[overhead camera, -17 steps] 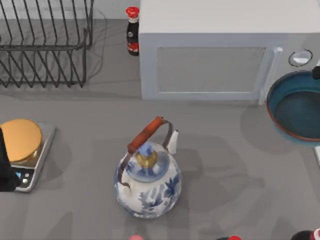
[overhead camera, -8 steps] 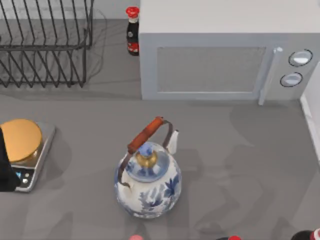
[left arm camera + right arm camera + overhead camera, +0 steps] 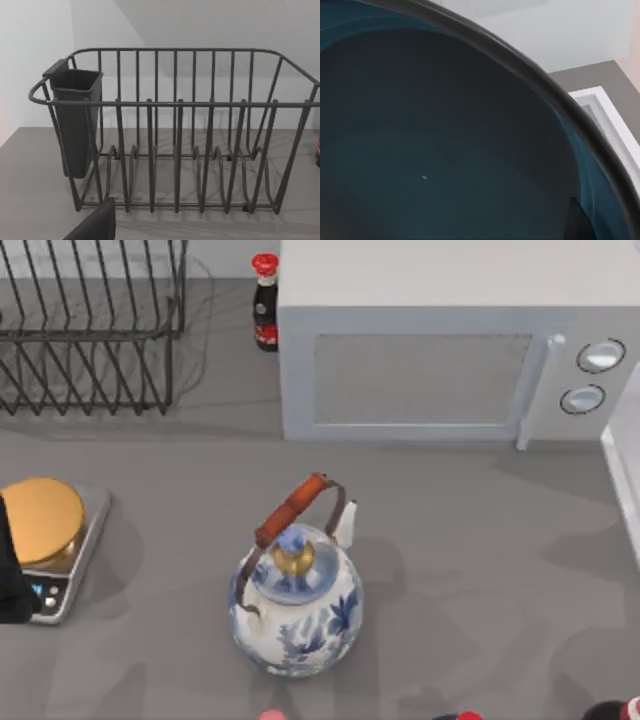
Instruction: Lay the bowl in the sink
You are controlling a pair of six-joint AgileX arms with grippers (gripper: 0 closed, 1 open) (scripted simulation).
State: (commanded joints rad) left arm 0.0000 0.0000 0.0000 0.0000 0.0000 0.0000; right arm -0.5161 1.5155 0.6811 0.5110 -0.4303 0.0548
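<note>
The bowl (image 3: 445, 150) sits close under the right wrist camera, teal inside with a dark rim; past its edge lies a white sink (image 3: 605, 120) corner at the counter's (image 3: 450, 540) right side. Whether the right gripper pinches it cannot be told. Mid-counter stands a floral teapot (image 3: 296, 605), a microwave (image 3: 420, 350) behind. The left arm (image 3: 12, 570) stays parked at the left, facing the dish rack (image 3: 175, 130).

No readable text anywhere I can see; label on the dark red-capped sauce bottle (image 3: 265, 302) too small to read
</note>
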